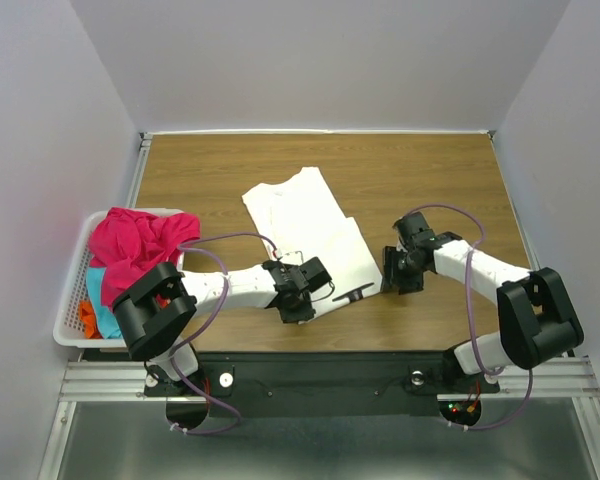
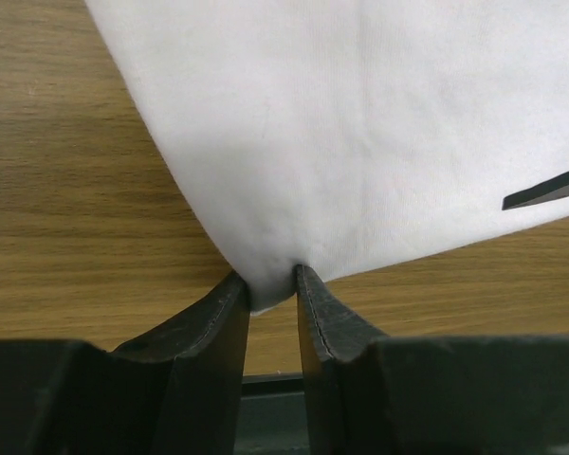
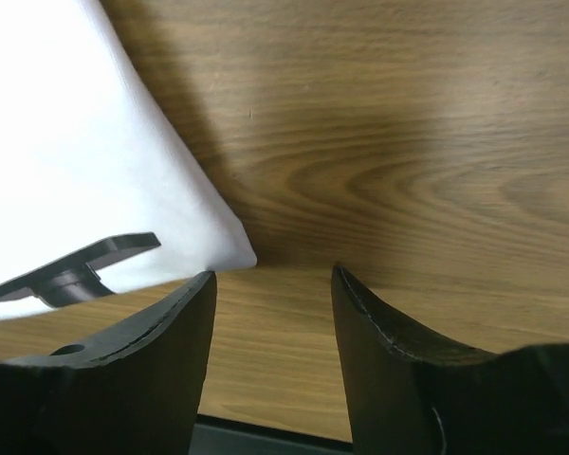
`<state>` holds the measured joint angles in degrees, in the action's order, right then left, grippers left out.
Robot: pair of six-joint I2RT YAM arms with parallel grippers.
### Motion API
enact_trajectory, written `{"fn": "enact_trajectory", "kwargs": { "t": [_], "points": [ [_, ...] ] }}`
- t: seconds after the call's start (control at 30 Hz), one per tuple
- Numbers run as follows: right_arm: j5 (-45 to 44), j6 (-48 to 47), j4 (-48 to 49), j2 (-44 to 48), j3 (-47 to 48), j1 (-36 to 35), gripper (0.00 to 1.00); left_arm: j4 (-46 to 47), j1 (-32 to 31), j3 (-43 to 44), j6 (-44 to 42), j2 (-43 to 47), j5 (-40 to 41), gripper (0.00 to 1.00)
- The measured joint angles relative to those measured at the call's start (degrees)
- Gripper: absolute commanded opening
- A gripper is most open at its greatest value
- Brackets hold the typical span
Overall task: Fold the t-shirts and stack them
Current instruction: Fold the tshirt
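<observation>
A large white t-shirt [image 1: 300, 225] lies partly folded at the middle of the wooden table [image 1: 430, 170]. My left gripper [image 1: 318, 284] is at the shirt's near edge. In the left wrist view this gripper [image 2: 273, 286] is part open around a bunched corner of the white t-shirt [image 2: 360, 123], cloth between both fingers. My right gripper [image 1: 394, 272] stands just right of the shirt. Seen from the right wrist, it [image 3: 273, 277] is open over bare wood, and a corner of the white t-shirt [image 3: 76, 161] ends beside its left finger [image 3: 171, 313]. A magenta-pink t-shirt [image 1: 135, 245] is heaped on the basket.
The white lattice basket [image 1: 68, 300] sits at the table's left edge, holding cyan [image 1: 102, 308] and orange [image 1: 86, 320] cloth under the magenta heap. A black mark [image 2: 547, 190] shows on the white shirt. Grey walls enclose the table on three sides.
</observation>
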<state>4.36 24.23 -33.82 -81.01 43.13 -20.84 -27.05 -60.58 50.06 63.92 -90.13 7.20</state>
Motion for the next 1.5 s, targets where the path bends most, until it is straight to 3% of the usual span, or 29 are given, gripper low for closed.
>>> {"fn": "enact_trajectory", "kwargs": {
  "t": [0.3, 0.53, 1.1, 1.17, 1.2, 1.23, 1.33, 1.5],
  "points": [
    [0.04, 1.31, 1.11, -1.25, 1.2, -2.49, 0.56, 1.16, -0.09, -1.29, 0.39, 1.07, 0.07, 0.36],
    [-0.48, 1.6, 1.73, -3.48, 2.12, -3.17, 0.48, 1.57, -0.09, -1.62, 0.37, 1.38, 0.09, 0.35],
    [-6.45, 2.38, 1.68, -6.47, 2.99, -8.31, 0.33, 4.39, -0.09, -3.61, 0.17, 2.64, -0.98, 0.13],
    [-7.17, 2.47, 1.66, -7.45, 3.8, -9.31, 0.28, 4.46, -0.09, -3.61, -0.07, 2.62, -1.01, 0.12],
    [-7.28, 2.56, 1.68, -7.93, 4.22, -9.73, 0.21, 4.46, -0.09, -3.61, -0.13, 2.62, -1.03, 0.12],
    [-7.41, 2.64, 1.75, -8.33, 4.57, -10.03, 0.17, 4.5, -0.09, -3.61, -0.24, 2.62, -1.07, 0.05],
    [-7.65, 3.23, 3.21, -9.33, 5.29, -10.93, 0.01, 4.52, -0.09, -3.61, -0.59, 2.62, -1.11, 0.03],
    [-7.61, 3.91, 5.38, -9.05, 5.18, -11.56, 0.01, 4.42, -0.09, -3.54, -1.4, 2.71, -1.11, 0.0]
  ]
}}
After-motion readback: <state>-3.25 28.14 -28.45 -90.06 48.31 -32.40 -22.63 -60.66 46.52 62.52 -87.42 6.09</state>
